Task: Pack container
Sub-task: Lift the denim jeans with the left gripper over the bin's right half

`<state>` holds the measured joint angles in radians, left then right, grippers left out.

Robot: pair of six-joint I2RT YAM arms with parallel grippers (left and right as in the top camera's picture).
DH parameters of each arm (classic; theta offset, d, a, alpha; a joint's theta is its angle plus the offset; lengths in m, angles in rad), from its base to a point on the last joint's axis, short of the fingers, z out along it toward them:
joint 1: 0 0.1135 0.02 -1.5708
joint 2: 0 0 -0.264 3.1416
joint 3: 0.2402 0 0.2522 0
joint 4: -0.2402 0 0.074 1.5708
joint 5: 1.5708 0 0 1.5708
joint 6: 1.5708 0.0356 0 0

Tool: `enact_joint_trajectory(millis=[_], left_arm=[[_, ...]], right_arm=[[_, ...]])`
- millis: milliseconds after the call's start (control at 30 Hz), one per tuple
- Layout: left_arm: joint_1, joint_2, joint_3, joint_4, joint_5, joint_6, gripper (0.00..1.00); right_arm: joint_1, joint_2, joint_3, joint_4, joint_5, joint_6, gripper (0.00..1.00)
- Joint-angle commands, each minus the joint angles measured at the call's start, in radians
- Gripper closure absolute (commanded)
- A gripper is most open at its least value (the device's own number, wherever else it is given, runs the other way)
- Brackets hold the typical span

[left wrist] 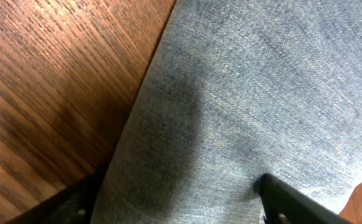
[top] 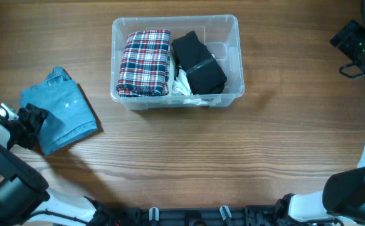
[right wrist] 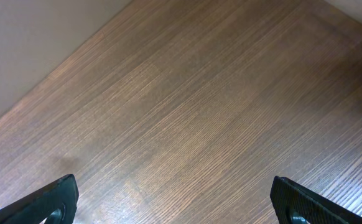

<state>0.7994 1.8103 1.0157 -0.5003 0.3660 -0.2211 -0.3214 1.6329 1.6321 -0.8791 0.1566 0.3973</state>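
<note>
— What takes up the most room?

— The brown wood-grain counter (top: 232, 150). It shows in every view.

— And the task's thing?

— The clear, colourless rectangular plastic container (top: 227, 37) with rounded corners sits on the counter toward the far edge, a little left of centre.

— What comes next in size?

— A folded light-blue denim garment (top: 60, 110) lies flat on the counter at the left, well apart from the container. Inside the container, on its left side, is a folded red, white and navy plaid garment (top: 145, 63). Just beside it on the right is a folded black garment (top: 198, 63), lying at a slant. A small bit of white cloth (top: 182, 85) shows between the two, near the front wall.

— What about the arms?

— The left pincer (top: 35, 119) is at the left edge of the denim. In its wrist view the two dark fingers (left wrist: 293, 199) are spread wide, with denim (left wrist: 262, 93) filling the space between them, and they are not closed on the fabric.

— And the right one?

— The right pincer (right wrist: 175, 205) is off at the far right, well away from everything. Its fingers are spread wide over bare counter and it grips nothing.
</note>
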Motion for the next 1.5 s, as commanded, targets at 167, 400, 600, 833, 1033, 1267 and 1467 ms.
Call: enact_joint_trajectory(millis=[167, 400, 600, 833, 1033, 1267, 1467], left_arm=[[-0.005, 0.027, -0.042, -0.036, 0.027, 0.005, 0.96], [-0.005, -0.012, 0.024, -0.05, 0.256, 0.004, 0.96], [-0.008, -0.175, 0.176, -0.05, 0.528, -0.074, 0.96], [-0.134, -0.483, 0.322, 0.06, 0.567, -0.286, 0.96], [-0.476, -0.632, 0.322, 0.271, 0.467, -0.394, 0.96], [-0.889, -0.484, 0.322, 0.296, 0.202, -0.446, 0.96], [-1.1, -0.241, 0.322, 0.475, 0.119, -0.633, 0.96]], right_arm=[[0.004, 0.011, -0.005, 0.0, -0.009, 0.014, 0.0], [0.004, 0.011, -0.005, 0.0, -0.009, 0.014, 0.0], [0.004, 0.011, -0.005, 0.0, -0.009, 0.014, 0.0], [0.004, 0.011, -0.005, 0.0, -0.009, 0.014, 0.0], [0.004, 0.011, -0.005, 0.0, -0.009, 0.014, 0.0], [0.004, 0.011, -0.005, 0.0, -0.009, 0.014, 0.0], [0.004, 0.011, -0.005, 0.0, -0.009, 0.014, 0.0]])
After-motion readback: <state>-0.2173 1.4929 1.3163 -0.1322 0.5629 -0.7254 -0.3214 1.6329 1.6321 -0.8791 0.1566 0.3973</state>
